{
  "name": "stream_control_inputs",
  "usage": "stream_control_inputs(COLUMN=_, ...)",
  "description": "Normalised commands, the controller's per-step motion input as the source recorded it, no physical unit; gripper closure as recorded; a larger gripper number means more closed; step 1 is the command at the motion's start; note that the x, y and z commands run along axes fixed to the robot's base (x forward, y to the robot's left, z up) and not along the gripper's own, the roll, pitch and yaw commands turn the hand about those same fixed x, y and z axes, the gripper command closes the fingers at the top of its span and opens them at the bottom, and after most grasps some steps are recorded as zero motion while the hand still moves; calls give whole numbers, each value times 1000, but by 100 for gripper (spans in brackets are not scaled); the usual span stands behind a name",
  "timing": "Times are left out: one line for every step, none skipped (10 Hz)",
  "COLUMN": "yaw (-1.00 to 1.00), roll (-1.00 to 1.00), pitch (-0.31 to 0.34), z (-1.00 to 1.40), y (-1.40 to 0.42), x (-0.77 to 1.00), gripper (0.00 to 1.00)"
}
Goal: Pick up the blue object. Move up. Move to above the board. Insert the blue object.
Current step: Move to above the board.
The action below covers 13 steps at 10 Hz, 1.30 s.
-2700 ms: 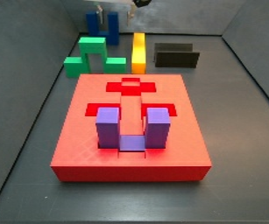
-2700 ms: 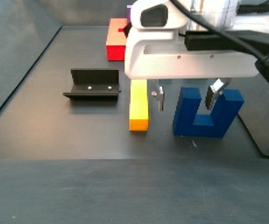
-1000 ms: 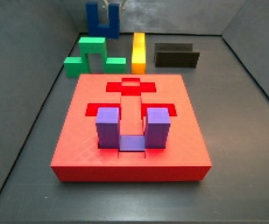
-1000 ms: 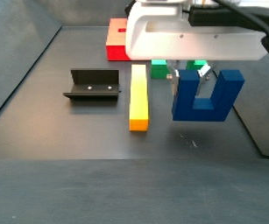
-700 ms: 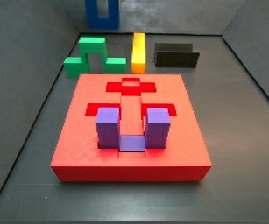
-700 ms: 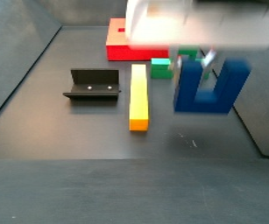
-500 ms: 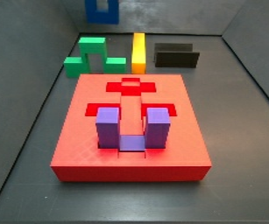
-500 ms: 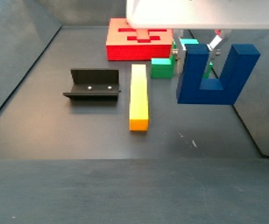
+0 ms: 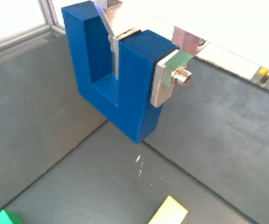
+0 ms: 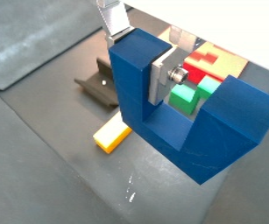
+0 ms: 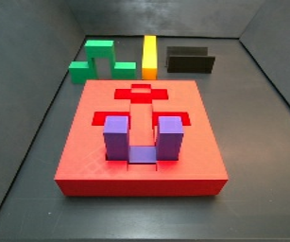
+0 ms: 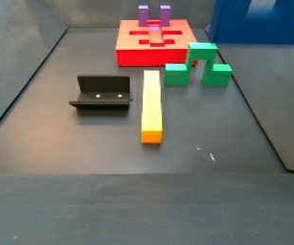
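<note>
Between the silver fingers (image 9: 169, 77) in both wrist views, the gripper (image 9: 140, 63) clamped one prong of the blue object (image 9: 116, 74), prongs up, high off the floor. On the floor in a side view: board (image 11: 110, 166) holding the purple block (image 11: 144, 139), green block (image 11: 100, 59), yellow bar (image 11: 150, 57) and fixture (image 11: 190, 61) behind it.

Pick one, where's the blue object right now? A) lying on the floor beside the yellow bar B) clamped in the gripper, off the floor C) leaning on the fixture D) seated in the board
B: in both wrist views the gripper has its silver fingers closed on one prong of the blue object, which hangs clear above the floor; in a side view only its lower part shows at the upper edge, well above the floor.
</note>
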Motion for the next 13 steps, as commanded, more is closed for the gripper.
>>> stream_control_inputs(yaw=1, roll=7, pitch=68, z=216, y=2, x=43, gripper=100)
stream_control_inputs(yaw=194, roll=-97, pitch=213, z=158, y=-1400, x=210, gripper=100)
stream_control_inputs(yaw=179, roll=-77, pitch=201, z=147, y=-1400, x=207, gripper=100)
stream_control_inputs(yaw=112, roll=-22, pitch=147, z=150, y=-1400, x=207, gripper=100)
stream_control_inputs(yaw=77, roll=-55, pitch=113, z=153, y=-1400, x=210, gripper=100)
stream_control_inputs(yaw=39, roll=-27, pitch=84, z=160, y=-1400, x=214, gripper=100)
stream_control_inputs(yaw=30, roll=-7, pitch=78, z=161, y=-1400, x=216, gripper=100)
stream_control_inputs(yaw=14, roll=-9, pitch=88, z=166, y=-1400, x=228, gripper=100)
stream_control_inputs(yaw=15, roll=-11, pitch=101, z=168, y=-1400, x=236, gripper=100)
stream_control_inputs(yaw=9, roll=-7, pitch=134, z=173, y=-1400, x=259, gripper=100)
stream_control_inputs(yaw=10, roll=-4, pitch=150, z=177, y=-1400, x=278, gripper=100)
stream_control_inputs(yaw=10, roll=15, pitch=155, z=183, y=-1400, x=301, gripper=100)
stream_control_inputs(yaw=8, roll=0, pitch=156, z=189, y=-1400, x=325, gripper=100)
